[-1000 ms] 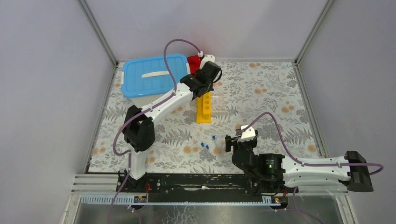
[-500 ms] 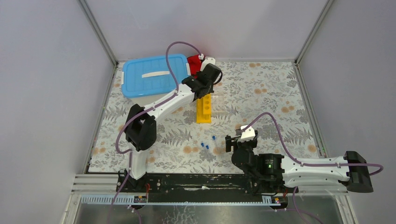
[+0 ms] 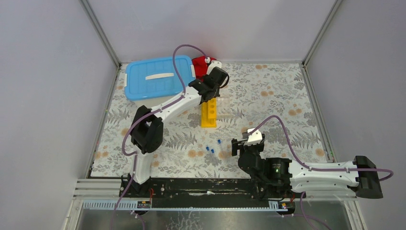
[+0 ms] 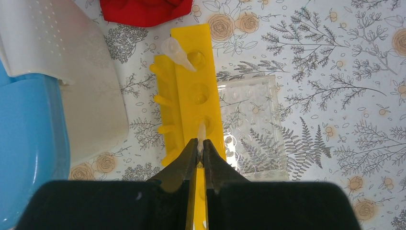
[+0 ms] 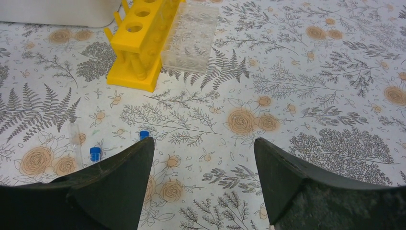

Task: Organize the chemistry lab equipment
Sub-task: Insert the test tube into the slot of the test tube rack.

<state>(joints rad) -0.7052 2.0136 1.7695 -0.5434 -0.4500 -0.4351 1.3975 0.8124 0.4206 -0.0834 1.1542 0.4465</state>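
Floral mat (image 4: pixel 335 72) — yellow rack (image 4: pixel 191 62) under left end effector (image 4: pixel 201 149) pinching pale tube (image 4: pixel 201 132).

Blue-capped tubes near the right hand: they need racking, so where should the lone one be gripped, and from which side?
The lone tube lies flat on the table, apart from the other two tubes, leaving room either side. So probably come straight down from above, pinching across its body beside the cap.

No legible text, label, brand or number was seen. Blue-lidded tub (image 3: pixel 155 79), yellow holed rack (image 4: pixel 194 91), clear tube holder (image 4: pixel 253 124) and floral bench cover (image 3: pixel 268 96) carried no readable marks.
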